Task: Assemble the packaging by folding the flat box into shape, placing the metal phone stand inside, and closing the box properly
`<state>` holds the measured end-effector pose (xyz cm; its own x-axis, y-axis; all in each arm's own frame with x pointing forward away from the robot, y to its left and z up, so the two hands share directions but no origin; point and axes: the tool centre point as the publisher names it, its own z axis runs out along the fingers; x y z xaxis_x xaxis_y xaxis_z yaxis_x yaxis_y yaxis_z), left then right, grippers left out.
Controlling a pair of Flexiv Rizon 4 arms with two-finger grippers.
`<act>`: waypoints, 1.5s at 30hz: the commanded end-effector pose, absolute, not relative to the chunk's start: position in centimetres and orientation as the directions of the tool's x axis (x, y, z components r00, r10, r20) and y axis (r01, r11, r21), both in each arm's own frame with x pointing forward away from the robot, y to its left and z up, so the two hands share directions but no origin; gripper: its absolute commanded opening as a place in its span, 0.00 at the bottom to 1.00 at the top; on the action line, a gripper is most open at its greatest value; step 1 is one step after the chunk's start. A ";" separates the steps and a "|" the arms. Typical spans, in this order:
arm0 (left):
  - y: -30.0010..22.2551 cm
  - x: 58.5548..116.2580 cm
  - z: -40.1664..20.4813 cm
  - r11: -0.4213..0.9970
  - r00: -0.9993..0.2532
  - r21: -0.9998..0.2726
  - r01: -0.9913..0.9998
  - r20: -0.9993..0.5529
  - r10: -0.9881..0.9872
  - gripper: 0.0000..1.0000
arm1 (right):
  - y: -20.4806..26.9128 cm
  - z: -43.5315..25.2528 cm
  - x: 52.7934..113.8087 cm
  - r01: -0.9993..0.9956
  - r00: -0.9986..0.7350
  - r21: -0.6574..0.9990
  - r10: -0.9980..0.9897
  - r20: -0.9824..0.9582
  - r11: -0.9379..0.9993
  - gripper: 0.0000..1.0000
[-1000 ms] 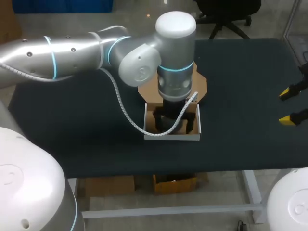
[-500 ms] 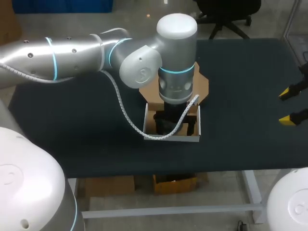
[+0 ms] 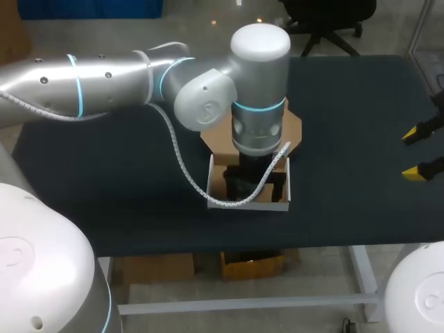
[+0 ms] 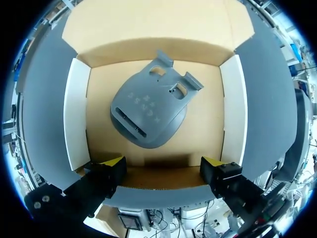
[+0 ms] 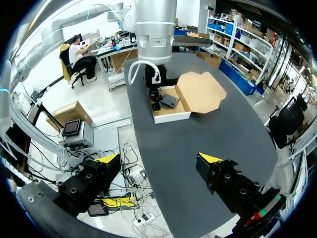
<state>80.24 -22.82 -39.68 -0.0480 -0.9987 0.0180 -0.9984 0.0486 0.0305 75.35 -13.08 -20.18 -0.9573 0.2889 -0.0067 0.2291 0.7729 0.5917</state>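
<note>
**Status: phone stand in open box, both grippers empty**

**Head view.** The box (image 3: 246, 203) stands on the dark table (image 3: 104, 180), near the middle of its front half. Its white walls are upright. Its brown lid flap (image 3: 293, 128) is folded back and lies flat on the table behind it. The left arm (image 3: 104, 83) comes in from the left side and ends directly above the box. The left gripper (image 3: 255, 184) points down into the box. A white coiled cable (image 3: 182, 163) hangs from the arm and loops over the box's front edge. The right gripper (image 3: 415, 152) is at the table's right edge, well apart from the box. Its two yellow tips are spread, with nothing between them.

**Left wrist view.** The grey phone stand (image 4: 148, 111) lies flat on the brown box floor, turned at a slant between the two white side walls. The left gripper (image 4: 162, 166) is spread wide. Its fingertips (image 4: 113, 162) sit near the box's near corners. They grip nothing and are clear of the phone stand ahead of them.

**Right wrist view.** The right gripper (image 5: 159, 161) is spread wide and holds nothing. Ahead of it, well apart across the table (image 5: 198, 134), stands the box (image 5: 171, 116). The phone stand (image 5: 170, 101) is inside it and the lid flap (image 5: 200, 91) is open. The left arm (image 5: 156, 29) descends into the box.
</note>
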 end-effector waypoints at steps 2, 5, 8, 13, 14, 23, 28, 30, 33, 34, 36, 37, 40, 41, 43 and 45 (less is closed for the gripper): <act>-23.0 79.4 -39.8 0.038 -0.038 0.032 -0.999 0.014 -0.999 1.00 | -13.1 -20.1 75.3 0.228 -0.958 0.593 0.287 -0.006 0.772 1.00; -23.0 79.0 -39.9 0.031 -0.030 0.038 -0.999 0.011 -0.999 1.00 | -13.1 -20.1 75.3 0.228 -0.958 0.593 0.287 -0.006 0.772 1.00; -23.1 78.5 -39.9 0.023 -0.023 0.042 -0.999 0.010 -1.000 1.00 | -13.1 -20.1 75.3 0.228 -0.958 0.593 0.287 -0.006 0.772 1.00; -23.3 77.9 -40.0 0.014 -0.014 0.044 -0.999 0.003 -1.000 1.00 | -13.1 -20.1 75.3 0.228 -0.958 0.593 0.287 -0.006 0.772 1.00; -23.3 77.9 -40.0 0.013 -0.013 0.044 -0.999 0.003 -1.000 1.00 | -13.1 -20.1 75.3 0.228 -0.958 0.593 0.287 -0.006 0.772 1.00; -23.4 77.1 -39.9 -0.001 0.001 0.041 -0.999 -0.003 -1.000 1.00 | -13.1 -20.1 75.3 0.228 -0.958 0.593 0.287 -0.006 0.772 1.00; -23.2 76.6 -39.9 -0.012 0.012 0.042 -0.999 -0.002 -1.000 1.00 | -13.1 -20.1 75.3 0.228 -0.958 0.593 0.287 -0.006 0.772 1.00; -23.2 76.5 -39.9 -0.015 0.015 0.042 -0.999 -0.002 -1.000 1.00 | -13.1 -20.1 75.3 0.228 -0.958 0.593 0.287 -0.006 0.772 1.00; -23.1 76.3 -39.8 -0.019 0.019 0.041 -0.999 0.000 -1.000 1.00 | -13.1 -20.1 75.3 0.228 -0.958 0.593 0.287 -0.006 0.772 1.00; -23.0 76.2 -39.8 -0.020 0.020 0.040 -0.999 0.000 -1.000 1.00 | -13.1 -20.1 75.3 0.228 -0.958 0.593 0.287 -0.006 0.772 1.00; -23.0 76.2 -39.8 -0.022 0.022 0.036 -0.999 0.000 -1.000 1.00 | -13.1 -20.1 75.3 0.228 -0.958 0.593 0.287 -0.006 0.772 1.00; -22.9 76.2 -39.7 -0.022 0.022 0.033 -0.999 0.000 -1.000 1.00 | -13.1 -20.1 75.3 0.228 -0.958 0.593 0.287 -0.006 0.772 1.00; -22.8 76.5 -39.5 -0.016 0.016 0.009 -1.000 0.004 -1.000 1.00 | -13.1 -20.1 75.3 0.228 -0.958 0.593 0.287 -0.006 0.772 1.00; -22.8 76.6 -39.4 -0.014 0.014 0.002 -1.000 0.006 -1.000 1.00 | -13.1 -20.1 75.3 0.228 -0.958 0.593 0.287 -0.006 0.772 1.00; -22.7 76.7 -39.1 -0.003 0.002 -0.016 -1.000 0.020 -1.000 1.00 | -13.1 -20.1 75.3 0.228 -0.958 0.593 0.287 -0.006 0.772 1.00; -22.6 76.8 -38.6 0.006 -0.007 -0.030 -1.000 0.028 -1.000 1.00 | -13.1 -20.1 75.3 0.228 -0.958 0.593 0.287 -0.006 0.772 1.00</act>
